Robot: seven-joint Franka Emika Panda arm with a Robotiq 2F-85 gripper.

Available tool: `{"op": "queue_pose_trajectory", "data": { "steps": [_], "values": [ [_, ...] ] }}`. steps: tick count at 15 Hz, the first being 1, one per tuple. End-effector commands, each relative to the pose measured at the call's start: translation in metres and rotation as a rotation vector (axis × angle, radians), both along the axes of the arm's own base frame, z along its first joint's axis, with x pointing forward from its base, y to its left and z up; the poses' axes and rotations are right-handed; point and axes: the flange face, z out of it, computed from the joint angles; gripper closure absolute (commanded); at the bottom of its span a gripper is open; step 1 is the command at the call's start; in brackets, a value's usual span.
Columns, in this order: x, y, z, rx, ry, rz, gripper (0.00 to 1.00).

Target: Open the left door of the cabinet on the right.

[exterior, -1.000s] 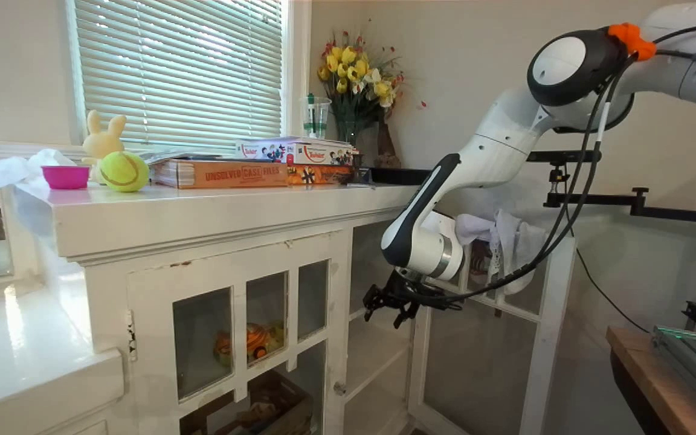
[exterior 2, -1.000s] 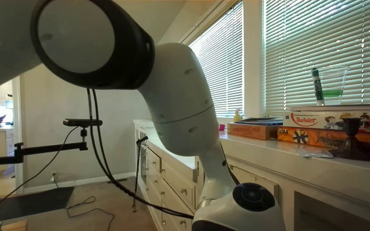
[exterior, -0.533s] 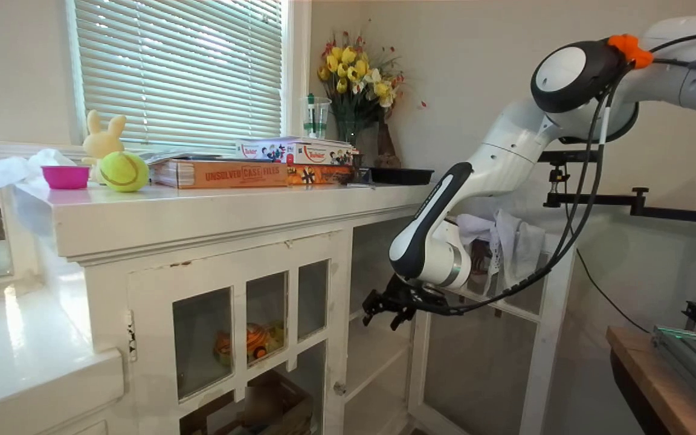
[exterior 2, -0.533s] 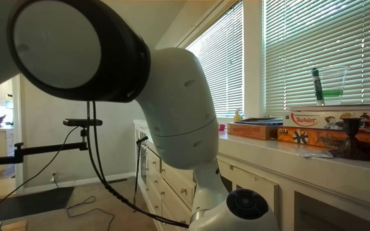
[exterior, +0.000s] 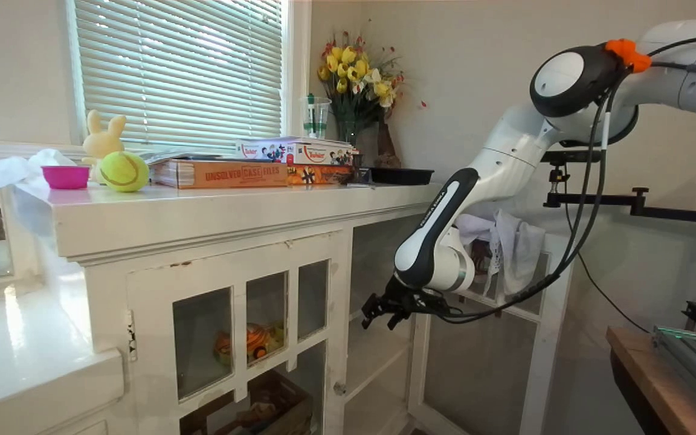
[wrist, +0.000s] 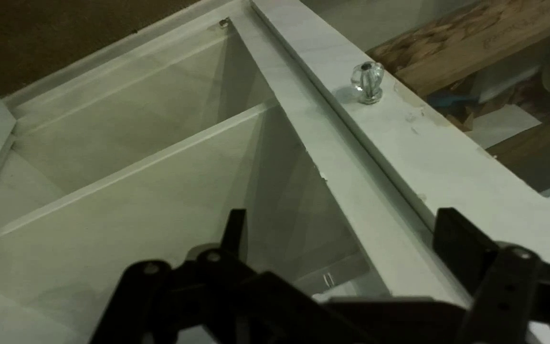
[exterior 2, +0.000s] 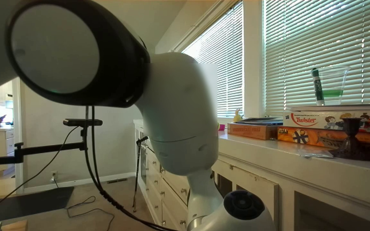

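The white wooden cabinet [exterior: 104,302] has two glass-paned doors. Its left door [exterior: 239,333], hinged at the left edge, can be seen in both exterior views; it is closed or very nearly closed, but which of these I cannot tell exactly. In the wrist view, its free edge stands a little forward of the white frame strip [wrist: 322,129] beside it, and a glass knob [wrist: 367,82] sits near this edge. The right door [exterior: 553,338] is swung widely outward, with a white cloth [exterior: 520,254] hanging at its top, and a shelf [wrist: 132,191] is visible inside that half.

The gripper [exterior: 378,325] hangs before this uncovered half, near the left door. Its fingers [wrist: 459,246] are spread wide; in the wrist view, one overlaps the left door's border, but whether it touches I cannot tell. In an exterior view, the robot arm [exterior 2: 181,112] covers part of the same door.

On the cabinet's tabletop [exterior: 221,208] are a pink bowl [exterior: 66,177], a tennis ball [exterior: 124,171], and a Twister box [exterior: 318,152] lying upon an orange box [exterior: 319,175].
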Motion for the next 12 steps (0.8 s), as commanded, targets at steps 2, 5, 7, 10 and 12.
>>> {"op": "queue_pose_trajectory", "data": {
  "steps": [2, 5, 7, 10, 12],
  "values": [
    [0.002, 0.008, 0.000, -0.068, -0.011, 0.116, 0.00],
    [0.003, 0.012, 0.001, -0.105, -0.009, 0.196, 0.00],
    [0.004, 0.015, 0.002, -0.126, -0.009, 0.242, 0.00],
    [0.004, 0.022, 0.005, -0.160, -0.020, 0.323, 0.00],
    [0.008, 0.018, 0.003, -0.135, -0.009, 0.285, 0.00]
  ]
}}
